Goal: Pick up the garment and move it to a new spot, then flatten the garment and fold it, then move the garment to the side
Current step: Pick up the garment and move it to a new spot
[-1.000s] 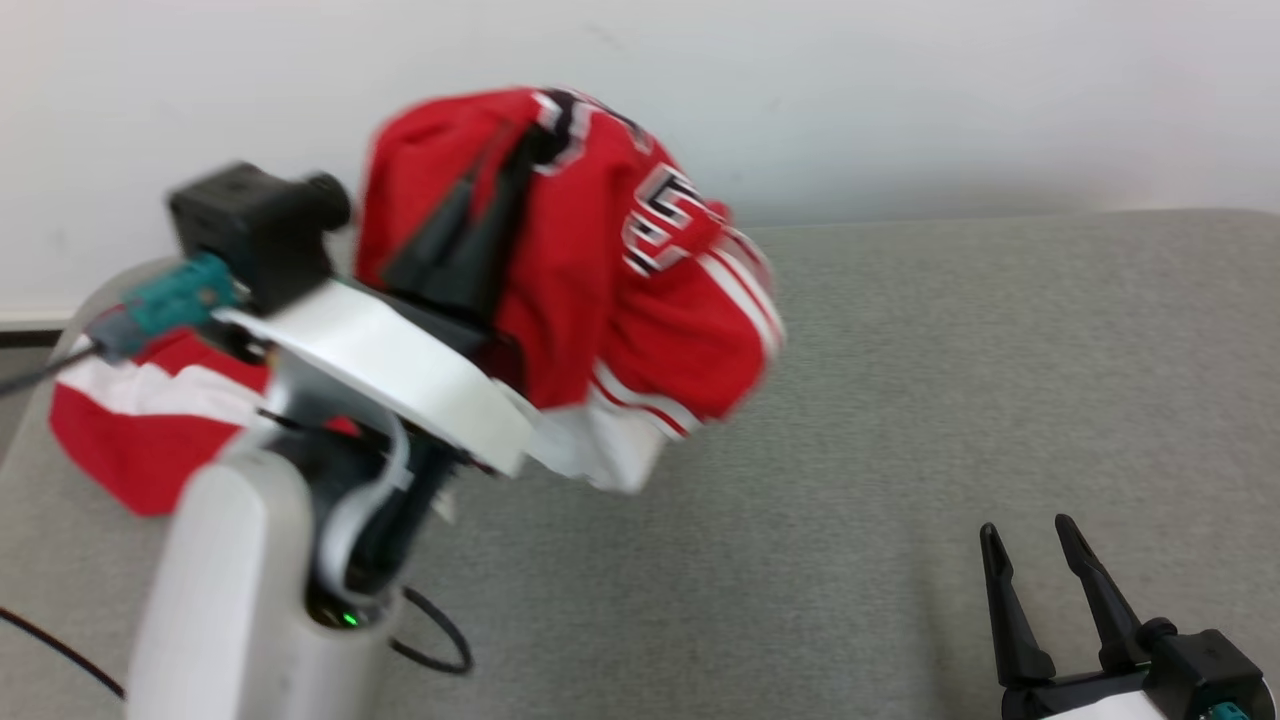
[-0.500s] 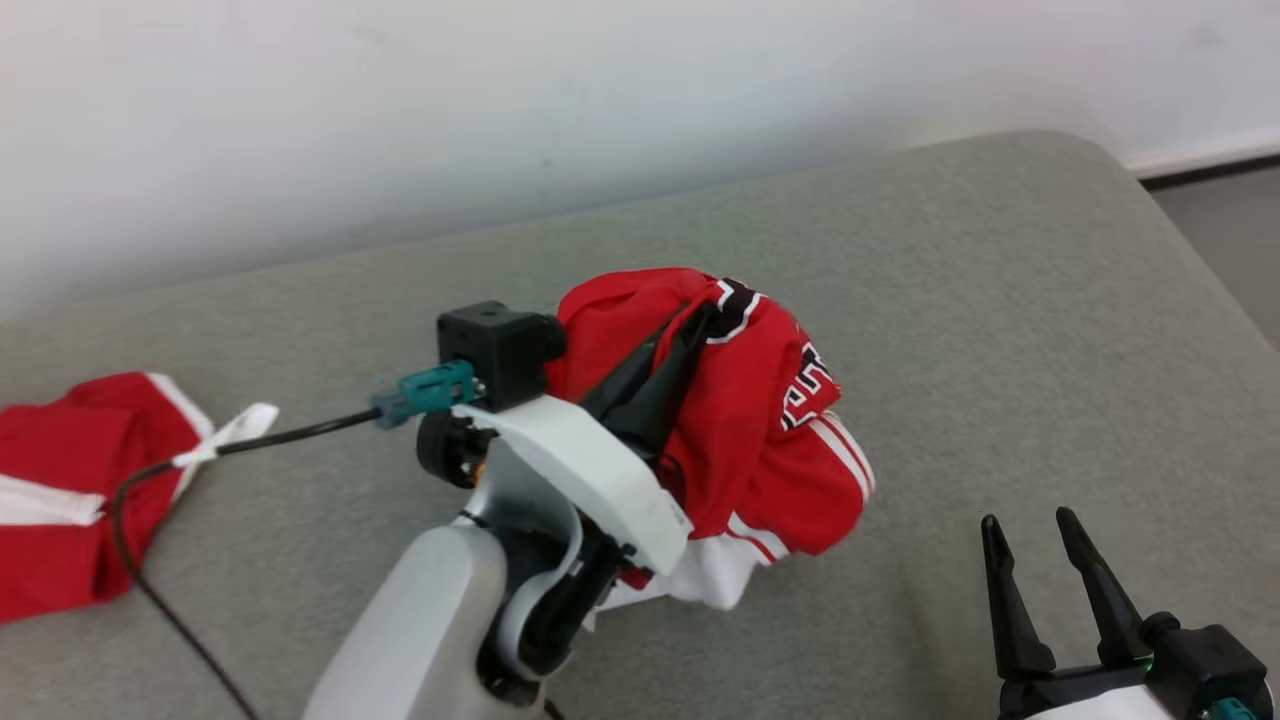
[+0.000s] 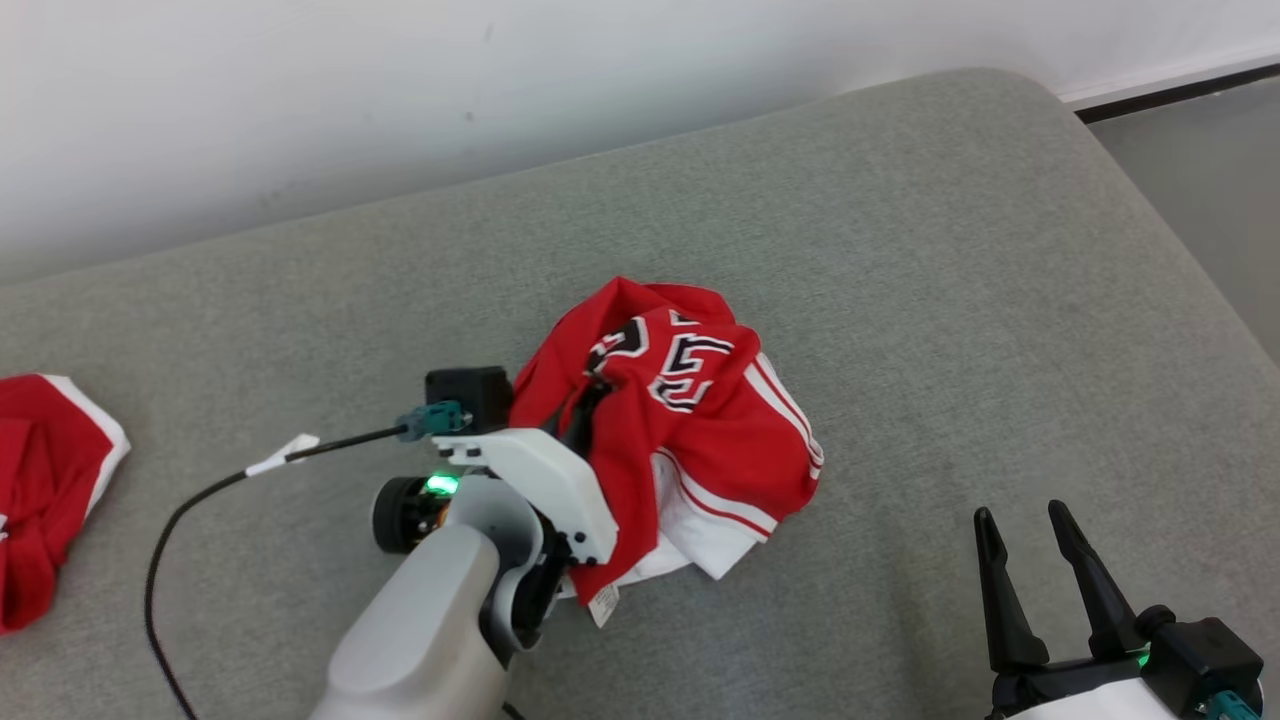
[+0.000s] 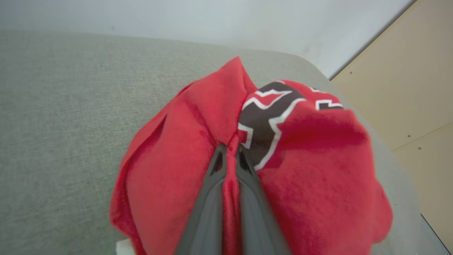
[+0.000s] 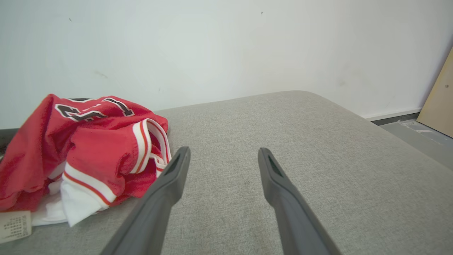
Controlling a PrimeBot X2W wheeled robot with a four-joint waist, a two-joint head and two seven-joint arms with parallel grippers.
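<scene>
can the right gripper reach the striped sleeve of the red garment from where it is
Probably yes: the right gripper is open, with bare grey cushion between it and the striped sleeve of the garment; the left gripper pinches another fold.

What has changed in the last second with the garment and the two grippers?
The left gripper, still shut on the garment, has lowered it from mid-air onto the grey cushion, where it lies bunched; the head camera has also turned. The right gripper stays open, apart from the garment, and the other red cloth still lies at the cushion's left end.
</scene>
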